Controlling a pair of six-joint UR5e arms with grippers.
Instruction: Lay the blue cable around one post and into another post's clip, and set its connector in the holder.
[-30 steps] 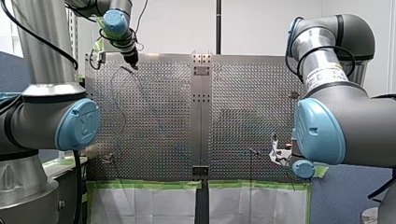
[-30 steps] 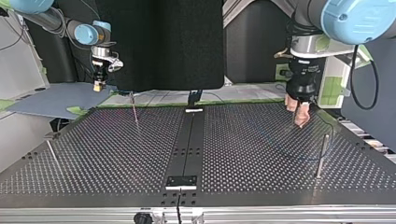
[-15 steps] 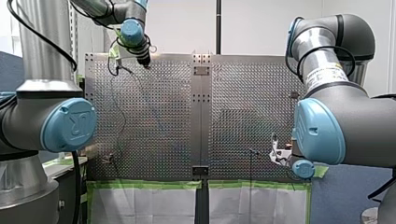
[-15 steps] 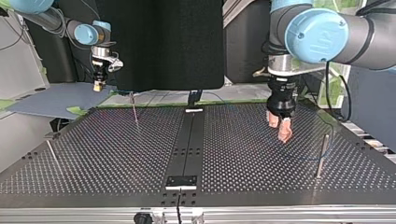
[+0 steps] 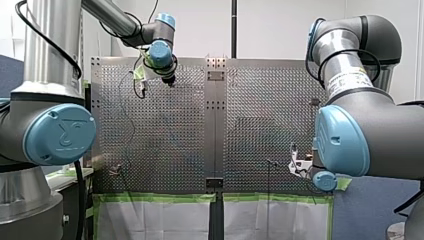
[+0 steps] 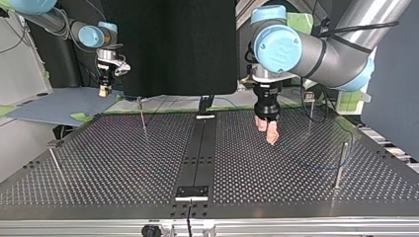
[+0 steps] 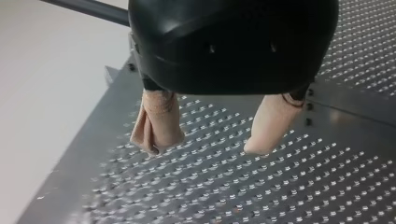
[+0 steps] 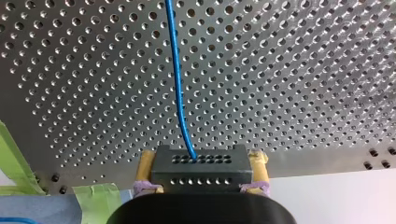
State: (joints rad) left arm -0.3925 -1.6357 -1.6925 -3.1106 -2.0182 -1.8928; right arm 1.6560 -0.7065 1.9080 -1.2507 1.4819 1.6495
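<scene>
Blue cable (image 8: 176, 70) — slack probably to be picked up next by my left end effector (image 7: 201, 147), released, beige pads (image 7: 159, 121) apart with nothing between. Best lowered squarely over the strand, pinched lightly enough to allow sliding, steered clear of the post (image 6: 341, 163) at the top view's right. No tugging against my right end effector (image 6: 104, 90), upper left of that view, clenched on the black connector (image 8: 198, 170). From there, running straight ahead over the perforated desk (image 8: 303, 70) — none of it visible in the left wrist view.
</scene>
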